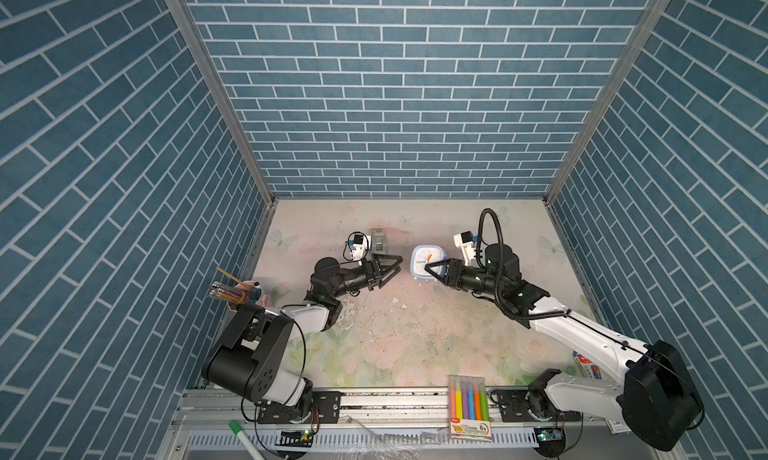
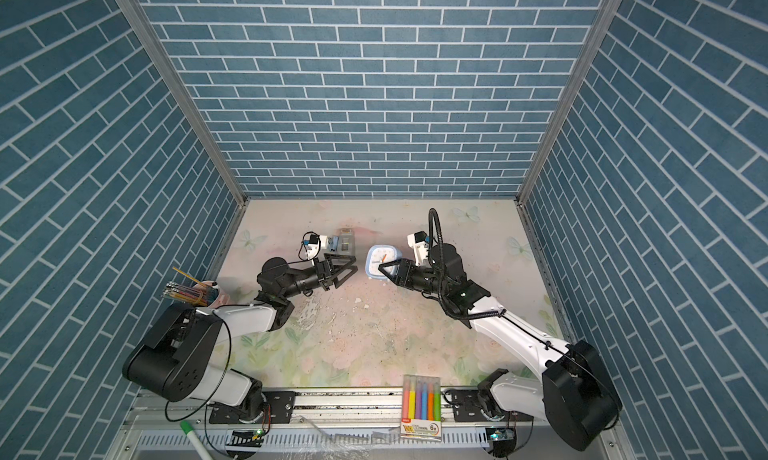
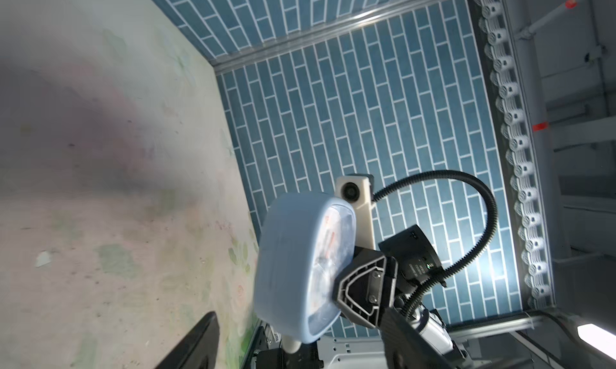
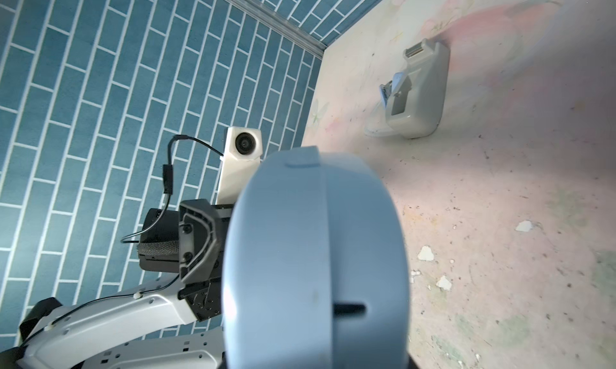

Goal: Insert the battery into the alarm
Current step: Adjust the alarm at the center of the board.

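The right claw [image 1: 430,272] is clamped on the alarm clock [image 1: 424,258], the left claw [image 1: 397,264] spread empty; battery insertion cannot be confirmed.

Light-blue rounded-square alarm [image 1: 420,257], white face up, orange hands, tilted, clear of the table [image 1: 415,345], 12 o'clock from its middle

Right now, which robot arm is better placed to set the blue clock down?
The right one. The right gripper clamps the light-blue alarm clock; the left gripper hangs open and empty beside it, not touching.
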You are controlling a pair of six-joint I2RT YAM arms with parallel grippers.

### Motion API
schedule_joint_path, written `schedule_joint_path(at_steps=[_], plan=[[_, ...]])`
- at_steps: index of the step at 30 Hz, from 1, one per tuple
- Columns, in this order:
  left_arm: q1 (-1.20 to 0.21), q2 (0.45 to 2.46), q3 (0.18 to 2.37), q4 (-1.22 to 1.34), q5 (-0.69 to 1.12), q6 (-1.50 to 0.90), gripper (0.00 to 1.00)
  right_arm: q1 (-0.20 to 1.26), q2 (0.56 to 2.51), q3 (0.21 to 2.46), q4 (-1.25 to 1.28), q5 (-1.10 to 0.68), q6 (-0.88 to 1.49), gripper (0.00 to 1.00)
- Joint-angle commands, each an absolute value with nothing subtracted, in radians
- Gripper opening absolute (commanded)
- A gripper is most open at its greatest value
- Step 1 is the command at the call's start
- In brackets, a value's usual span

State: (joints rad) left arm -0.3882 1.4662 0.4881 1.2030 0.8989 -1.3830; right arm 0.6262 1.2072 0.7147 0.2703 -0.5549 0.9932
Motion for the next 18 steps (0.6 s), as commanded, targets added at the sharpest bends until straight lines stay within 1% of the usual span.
schedule_joint_path(at_steps=[1, 6, 12, 18], plan=[[-0.393, 1.426, 0.522, 1.312, 0.902, -1.386, 0.81, 0.620, 1.184, 0.702, 0.364, -0.614, 1.045, 0.00], [-0.393, 1.449, 0.525, 1.318, 0.921, -1.392, 0.81, 0.620, 1.187, 0.704, 0.397, -0.653, 1.062, 0.00], [-0.397, 1.425, 0.548, 1.317, 0.952, -1.395, 0.82, 0.620, 1.188, 0.688, 0.450, -0.680, 1.088, 0.00], [-0.409, 1.426, 0.558, 1.319, 0.969, -1.399, 0.83, 0.620, 1.193, 0.669, 0.551, -0.703, 1.130, 0.00]])
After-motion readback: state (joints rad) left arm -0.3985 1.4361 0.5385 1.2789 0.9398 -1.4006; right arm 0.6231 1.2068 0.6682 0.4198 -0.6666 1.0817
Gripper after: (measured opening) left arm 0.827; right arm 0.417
